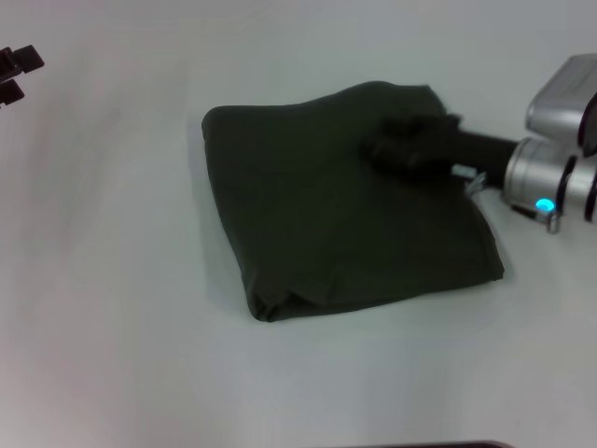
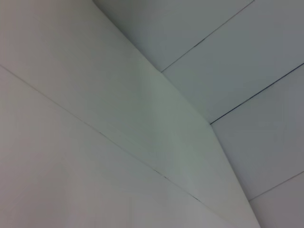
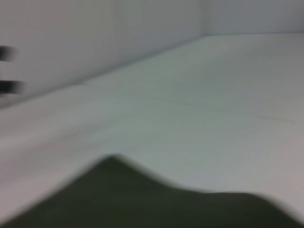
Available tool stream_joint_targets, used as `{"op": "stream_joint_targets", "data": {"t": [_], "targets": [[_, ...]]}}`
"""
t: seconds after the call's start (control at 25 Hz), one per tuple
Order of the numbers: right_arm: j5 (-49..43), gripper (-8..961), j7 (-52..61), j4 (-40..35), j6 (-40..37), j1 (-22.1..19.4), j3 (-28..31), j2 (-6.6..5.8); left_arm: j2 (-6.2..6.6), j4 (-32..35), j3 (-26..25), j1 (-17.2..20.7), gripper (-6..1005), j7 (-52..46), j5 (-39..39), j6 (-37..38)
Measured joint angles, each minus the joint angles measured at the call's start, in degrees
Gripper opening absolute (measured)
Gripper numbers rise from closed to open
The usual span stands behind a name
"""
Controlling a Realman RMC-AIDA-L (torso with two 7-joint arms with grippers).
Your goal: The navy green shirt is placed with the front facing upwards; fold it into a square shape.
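White table [image 1: 112, 280] bears folded navy green shirt [image 1: 326, 233] (under right end effector [image 1: 396, 149]).

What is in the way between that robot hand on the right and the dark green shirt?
Nothing visible. The right gripper is already moving just over the folded navy green shirt near its far right corner, with no object between them. The left gripper sits at the far left edge, away from the shirt, with only bare white table between them.
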Motion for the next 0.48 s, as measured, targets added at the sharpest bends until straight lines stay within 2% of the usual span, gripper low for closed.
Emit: {"op": "stream_joint_targets", "data": {"t": [0.16,0.24,0.32,0.48], "targets": [[3.73,563,0.46,-2.89,10.43,-1.03,4.46,-0.07,-0.03,0.00,0.00,0.01,827,0.03,-0.02,-0.07],[5.41,564,0.62,-5.33,11.83,-2.11,6.32,-0.18,-0.01,0.01,-0.02,-0.01,827,-0.03,-0.02,-0.12],[5.90,564,0.64,-8.28,9.10,-3.67,6.70,-0.16,0.03,0.01,0.00,-0.17,826,-0.23,-0.02,-0.13],[5.27,564,5.18,-14.12,-5.82,-6.60,6.29,-0.16,0.07,0.01,0.25,-0.51,826,-0.34,-0.02,-0.11]]}}
